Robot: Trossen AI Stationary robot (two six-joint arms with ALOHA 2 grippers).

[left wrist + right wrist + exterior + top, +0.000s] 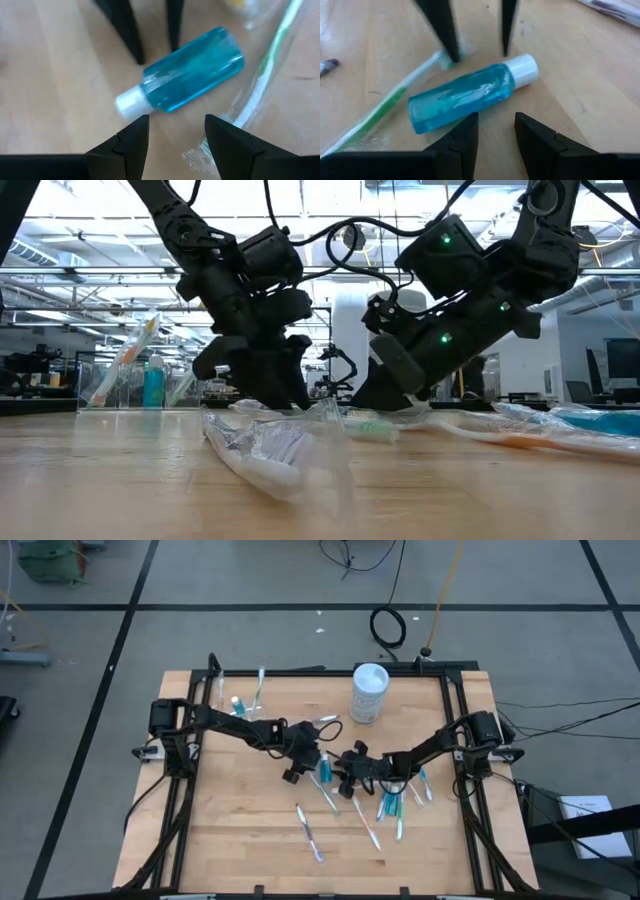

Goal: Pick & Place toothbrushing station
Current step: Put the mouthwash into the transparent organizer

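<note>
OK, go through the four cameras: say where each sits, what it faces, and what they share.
High: overhead, straight down on the table and both arms.
Low: at tabletop height, looking across at both arms from the side.
Left wrist: behind the left gripper, open, facing the blue bottle.
Right wrist: behind the right gripper, facing the same bottle from the opposite side.
Each wrist view shows the other's fingers.

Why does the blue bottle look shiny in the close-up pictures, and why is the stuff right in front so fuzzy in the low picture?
Left wrist view: pale glare streaks run along the blue bottle. Right wrist view: the same bottle shows white highlights, and the other arm's fingers beyond it are smeared. Low view: the wrapped toothbrush nearest the camera is out of focus, and the bright ceiling lights are behind both black arms.
</note>
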